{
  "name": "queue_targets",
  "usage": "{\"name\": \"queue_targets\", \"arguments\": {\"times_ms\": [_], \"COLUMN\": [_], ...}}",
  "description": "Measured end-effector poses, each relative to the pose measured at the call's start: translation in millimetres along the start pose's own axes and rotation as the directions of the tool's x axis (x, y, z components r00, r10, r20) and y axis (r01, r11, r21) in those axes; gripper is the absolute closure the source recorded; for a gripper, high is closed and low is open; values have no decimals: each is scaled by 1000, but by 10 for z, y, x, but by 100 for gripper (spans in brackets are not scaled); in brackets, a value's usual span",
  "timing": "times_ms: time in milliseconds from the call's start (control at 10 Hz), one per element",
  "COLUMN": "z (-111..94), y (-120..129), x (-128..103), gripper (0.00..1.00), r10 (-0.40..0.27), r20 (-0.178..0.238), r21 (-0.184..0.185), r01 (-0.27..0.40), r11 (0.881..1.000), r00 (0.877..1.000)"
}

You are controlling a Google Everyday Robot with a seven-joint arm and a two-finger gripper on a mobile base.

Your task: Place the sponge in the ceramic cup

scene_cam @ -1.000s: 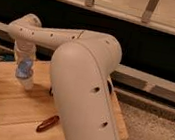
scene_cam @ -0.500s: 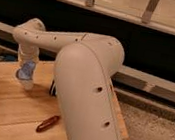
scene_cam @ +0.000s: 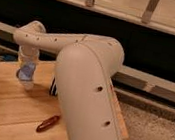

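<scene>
The tool (scene_cam: 26,80) hangs low over the tabletop (scene_cam: 3,106) at nine o'clock, clamped on the sponge (scene_cam: 26,71), seemingly to carry it; a reddish-brown stick (scene_cam: 48,123) lies toward its five o'clock; a dark thing (scene_cam: 53,87) at its three o'clock, half hidden behind the arm (scene_cam: 90,90), might be the cup; I cannot tell.

The gripper (scene_cam: 27,76) hangs over the table's (scene_cam: 3,105) left side, blurring into the sponge (scene_cam: 26,71), so we cannot tell its grip. The arm (scene_cam: 87,90) hides the table's right part and most of a dark thing (scene_cam: 53,87) behind it. The picture's bottom edge cuts the arm off.
</scene>
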Motion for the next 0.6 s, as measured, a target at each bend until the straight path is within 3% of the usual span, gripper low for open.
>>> {"name": "queue_targets", "arguments": {"times_ms": [600], "z": [70], "y": [-14], "x": [54], "gripper": [95], "r10": [5], "r20": [-3], "r21": [-7], "r01": [-5], "r11": [1000], "r00": [1000]}}
